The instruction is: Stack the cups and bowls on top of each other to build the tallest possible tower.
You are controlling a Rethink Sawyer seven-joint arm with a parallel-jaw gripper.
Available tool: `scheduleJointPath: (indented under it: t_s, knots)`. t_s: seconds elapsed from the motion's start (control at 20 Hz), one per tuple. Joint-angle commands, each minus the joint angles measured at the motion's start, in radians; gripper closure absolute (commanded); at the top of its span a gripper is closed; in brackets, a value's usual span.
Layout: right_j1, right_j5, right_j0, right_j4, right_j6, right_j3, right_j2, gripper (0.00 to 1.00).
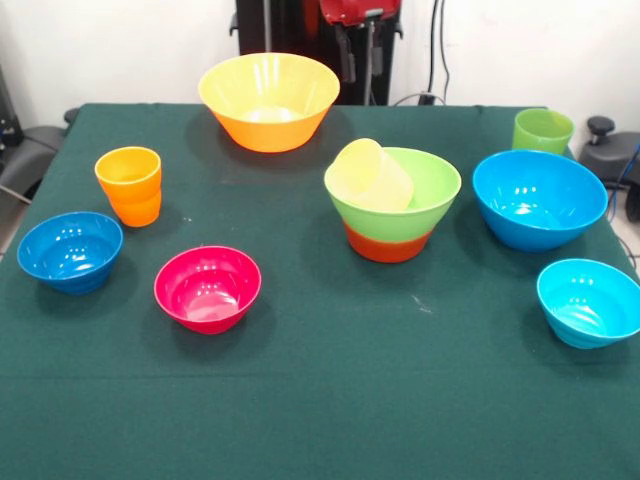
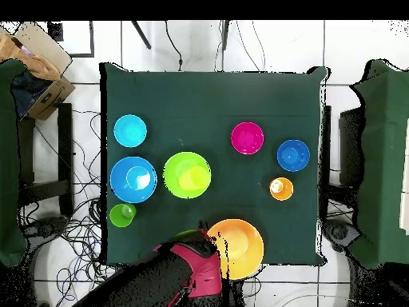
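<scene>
The tower stands right of centre: the light green bowl (image 1: 400, 200) (image 2: 177, 172) sits in the orange-red bowl (image 1: 388, 245), and the pale yellow cup (image 1: 372, 175) (image 2: 192, 177) lies tilted inside the green bowl. Around it stand the big yellow-orange bowl (image 1: 268, 100) (image 2: 240, 249), orange cup (image 1: 130, 185) (image 2: 280, 189), small dark blue bowl (image 1: 70, 250) (image 2: 293, 155), magenta bowl (image 1: 207, 288) (image 2: 247, 137), big blue bowl (image 1: 538, 198) (image 2: 133, 179), small cyan bowl (image 1: 590, 300) (image 2: 129, 130) and light green cup (image 1: 542, 131) (image 2: 121, 215). My gripper (image 1: 358, 50) hangs just right of the yellow-orange bowl, holding nothing.
The table (image 1: 320, 400) (image 2: 208, 96) is covered in dark green cloth. My red and black arm (image 2: 196, 268) reaches over its robot-side edge beside the yellow-orange bowl. A cardboard box (image 2: 36, 52) and cables lie on the floor off the table.
</scene>
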Motion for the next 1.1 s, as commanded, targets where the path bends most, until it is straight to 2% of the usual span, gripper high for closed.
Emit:
scheduleJointPath:
  t_s: [0.05,0.2,0.3,0.45,0.6,0.65,0.75,0.8,0.85,0.9,1.1]
  knots:
    - [0.051,0.047,-0.056,0.118,-0.217,0.023,0.099,0.0]
    - [0.034,0.059,-0.054,0.056,-0.168,0.009,0.093,0.0]
    - [0.045,0.066,-0.064,0.078,-0.196,-0.001,0.091,0.0]
    - [0.09,0.013,-0.12,0.202,-0.274,-0.006,0.092,0.0]
    - [0.172,-0.044,-0.129,0.317,-0.453,-0.015,0.06,0.0]
    - [0.209,-0.05,-0.107,0.362,-0.529,-0.022,0.03,0.0]
    - [0.315,-0.107,-0.047,0.518,-0.688,-0.027,-0.066,0.0]
    - [0.356,-0.144,-0.027,0.588,-0.72,-0.026,-0.103,0.0]
    - [0.381,-0.165,-0.008,0.629,-0.736,-0.026,-0.132,0.0]
    - [0.4,-0.175,0.003,0.65,-0.733,-0.03,-0.15,0.0]
    - [0.424,-0.157,0.03,0.627,-0.68,-0.048,-0.164,0.0]
